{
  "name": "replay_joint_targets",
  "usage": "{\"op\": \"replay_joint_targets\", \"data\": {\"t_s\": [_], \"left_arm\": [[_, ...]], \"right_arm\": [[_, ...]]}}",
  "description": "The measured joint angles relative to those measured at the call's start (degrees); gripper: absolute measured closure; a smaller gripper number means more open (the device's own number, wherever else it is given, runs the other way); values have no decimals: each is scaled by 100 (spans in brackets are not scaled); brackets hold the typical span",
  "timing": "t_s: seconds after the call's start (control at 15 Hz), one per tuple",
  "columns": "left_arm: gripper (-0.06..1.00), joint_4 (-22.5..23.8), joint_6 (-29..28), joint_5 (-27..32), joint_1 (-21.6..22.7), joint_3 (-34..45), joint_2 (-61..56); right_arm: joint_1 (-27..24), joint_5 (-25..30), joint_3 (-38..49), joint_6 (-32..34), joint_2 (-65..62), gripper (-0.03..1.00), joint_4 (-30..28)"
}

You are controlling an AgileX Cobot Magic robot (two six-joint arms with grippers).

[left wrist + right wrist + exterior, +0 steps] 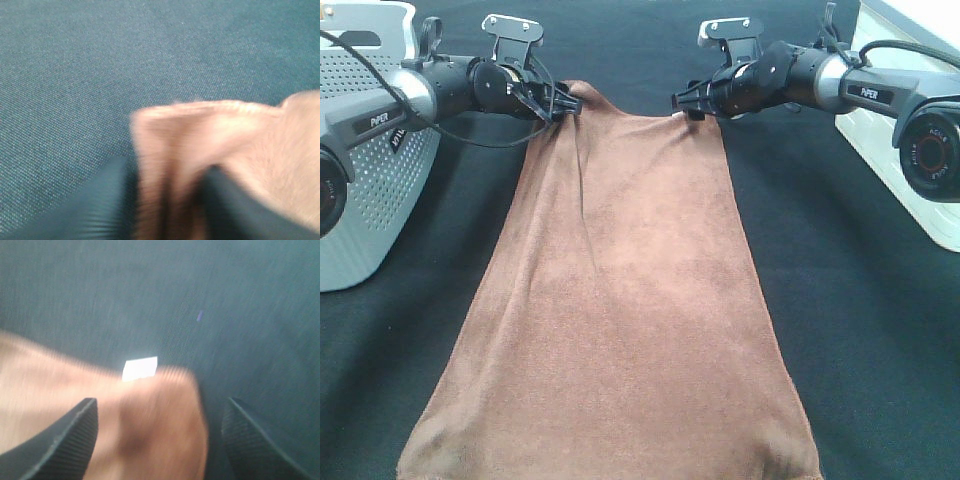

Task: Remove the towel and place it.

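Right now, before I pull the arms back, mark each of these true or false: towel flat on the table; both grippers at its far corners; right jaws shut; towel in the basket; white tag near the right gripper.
1. The towel lies spread on the table: true.
2. The left gripper and right gripper are at its far corners: true.
3. The right jaws are shut: false, they stand apart around the corner.
4. The towel is in the grey basket: false, the basket stands beside it.
5. A white tag shows near the right gripper: true.

One towel, two grey baskets, two grippers
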Motion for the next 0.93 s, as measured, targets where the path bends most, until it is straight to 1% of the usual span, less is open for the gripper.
{"op": "replay_joint_targets", "data": {"t_s": [0.07,0.2,0.27,0.33,0.47,0.53,0.6,0.8,0.93], "left_arm": [[25,0,0,40,0,0,0],[25,46,-6,447,0,0,0],[25,166,-11,647,11,0,0],[25,206,-149,808,52,0,0],[25,195,-819,1020,201,0,-29],[25,183,-1083,1043,269,0,-57],[25,183,-1197,991,309,0,-80],[25,160,-1232,602,332,0,-132],[25,74,-1232,630,332,0,-138]], "right_arm": [[0,115,0,0,0,28,0],[0,223,0,0,0,28,-46],[0,286,0,0,0,28,-52],[0,418,0,0,0,28,-57],[0,613,0,0,0,28,-57],[0,676,0,0,0,28,-57],[0,682,0,0,0,28,-57],[0,688,0,0,-17,28,-57],[0,688,0,0,-80,28,-57]]}}
